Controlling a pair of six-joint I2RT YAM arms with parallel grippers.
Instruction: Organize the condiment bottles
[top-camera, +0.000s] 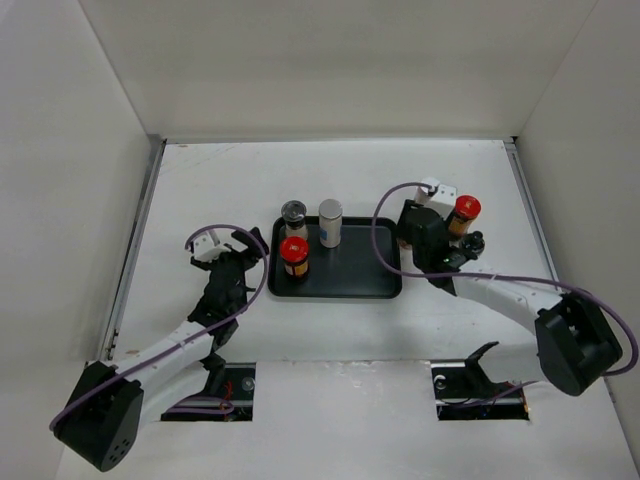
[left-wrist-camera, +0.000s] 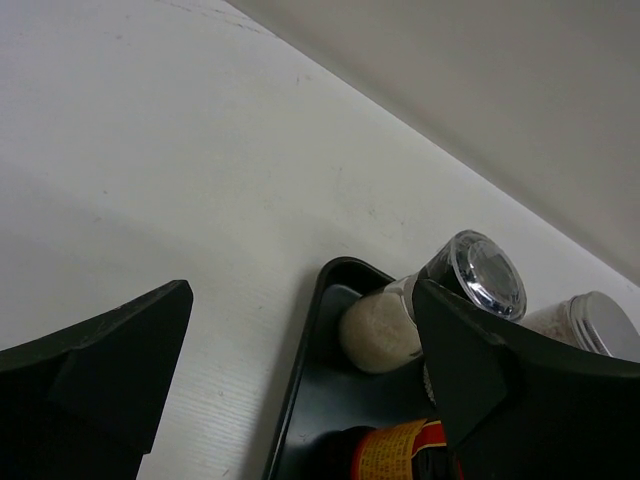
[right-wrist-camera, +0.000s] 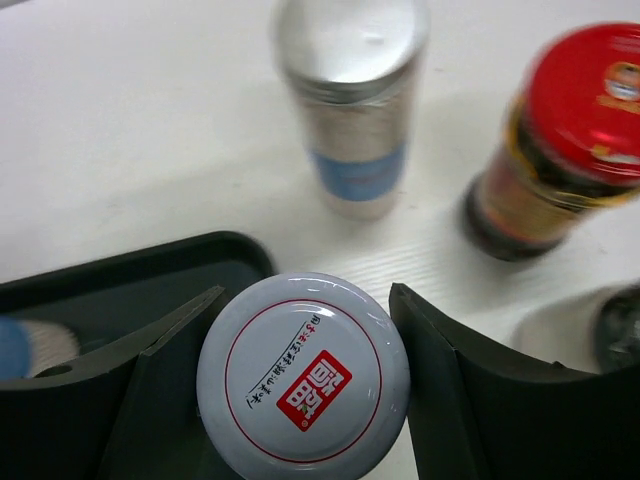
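The black tray (top-camera: 340, 285) holds a black-capped bottle (top-camera: 293, 213), a red-lidded jar (top-camera: 294, 255) and a white silver-capped cylinder (top-camera: 330, 222). My left gripper (top-camera: 245, 252) is open and empty just left of the tray; in its view (left-wrist-camera: 300, 300) the bottle (left-wrist-camera: 375, 325) stands beyond the right finger. My right gripper (top-camera: 418, 238) is at the tray's right edge, shut on a white-lidded jar (right-wrist-camera: 303, 372) with a red logo. Past it stand another white cylinder (right-wrist-camera: 352, 110) and a second red-lidded jar (right-wrist-camera: 570, 130), which also shows from above (top-camera: 463, 213).
A small dark object (top-camera: 473, 242) lies on the table right of my right gripper. White walls close in the table at the back and both sides. The tray's rim (right-wrist-camera: 120, 275) lies under my right gripper's left finger.
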